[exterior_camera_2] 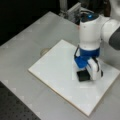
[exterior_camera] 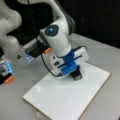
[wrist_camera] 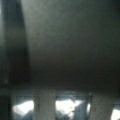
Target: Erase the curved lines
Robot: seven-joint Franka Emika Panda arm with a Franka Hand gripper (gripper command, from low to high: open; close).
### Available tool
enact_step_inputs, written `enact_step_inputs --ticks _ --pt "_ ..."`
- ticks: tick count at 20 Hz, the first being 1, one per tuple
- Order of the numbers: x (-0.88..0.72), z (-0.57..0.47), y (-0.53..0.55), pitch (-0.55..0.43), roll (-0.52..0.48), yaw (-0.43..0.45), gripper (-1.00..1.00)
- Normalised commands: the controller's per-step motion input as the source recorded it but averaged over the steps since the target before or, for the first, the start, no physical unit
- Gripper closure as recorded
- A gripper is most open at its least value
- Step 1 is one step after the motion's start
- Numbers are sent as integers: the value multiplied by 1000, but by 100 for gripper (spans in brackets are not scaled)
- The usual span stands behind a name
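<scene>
desk (exterior_camera: 105, 53): grey surface under and around the tool, seen in both front views.
board (exterior_camera: 57, 97): white panel with a tan edge, flat on the desk, directly beneath the tool; also (exterior_camera_2: 55, 70).
arm (exterior_camera: 58, 40): white with blue parts, reaching down above the tool.
tool (exterior_camera: 77, 75): pressing a dark block onto the board (exterior_camera_2: 83, 75); whether its jaws clamp it, cannot tell.
curve lines: no stroke can be made out on the board.
wrist view: dark blur, with pale finger shapes against bright light below it.
</scene>
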Motion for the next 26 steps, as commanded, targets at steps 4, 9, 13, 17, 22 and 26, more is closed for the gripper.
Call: enact_step_inputs --ticks 4,9,13,17,22,26 --pt "225 -617 414 -126 36 -260 100" --pt "269 -619 421 -106 21 -249 100" --pt "331 -663 428 -109 26 -210 100" --pt "345 -688 400 -111 24 -190 100" --pt "314 -688 383 -102 16 -184 100" --pt "314 -682 401 -101 20 -182 100"
